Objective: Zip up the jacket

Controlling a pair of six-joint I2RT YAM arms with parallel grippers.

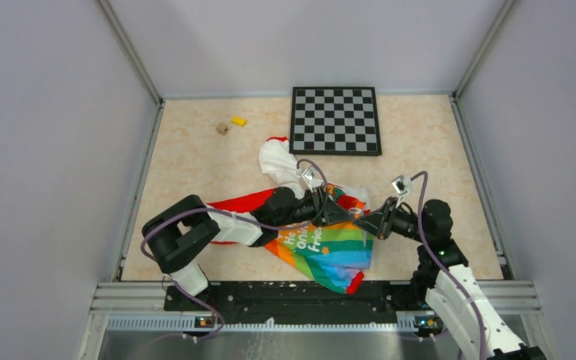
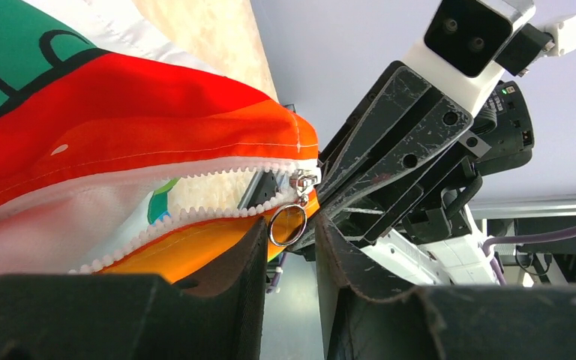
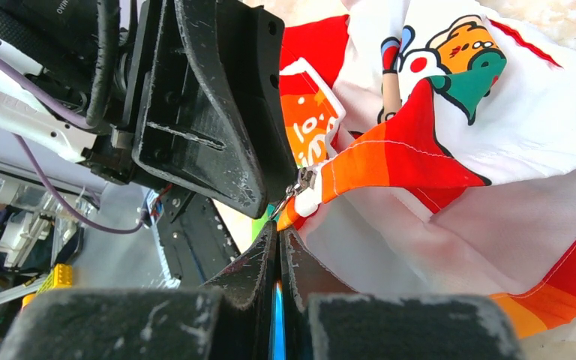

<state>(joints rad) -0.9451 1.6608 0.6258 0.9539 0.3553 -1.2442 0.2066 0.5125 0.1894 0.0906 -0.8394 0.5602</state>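
Crumpled jacket [image 1: 328,247] lying on bench [image 1: 195,150] between arms. Right pincer [image 3: 279,238] pressed together, pinching hem [image 3: 367,165] just below slider [image 3: 304,180]. Left pincer [image 2: 289,246] narrowly spread, straddling ring [image 2: 288,225], apparently not gripping it. Doing it well: closing squarely on ring, right holding hem taut, pulling straight along teeth [image 2: 217,174], not snagging lining.

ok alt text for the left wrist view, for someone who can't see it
A zipper ring hangs between the open fingers of the left gripper, at the end of the unzipped white zip on a red and orange jacket. The right gripper pinches the jacket edge beside the slider.
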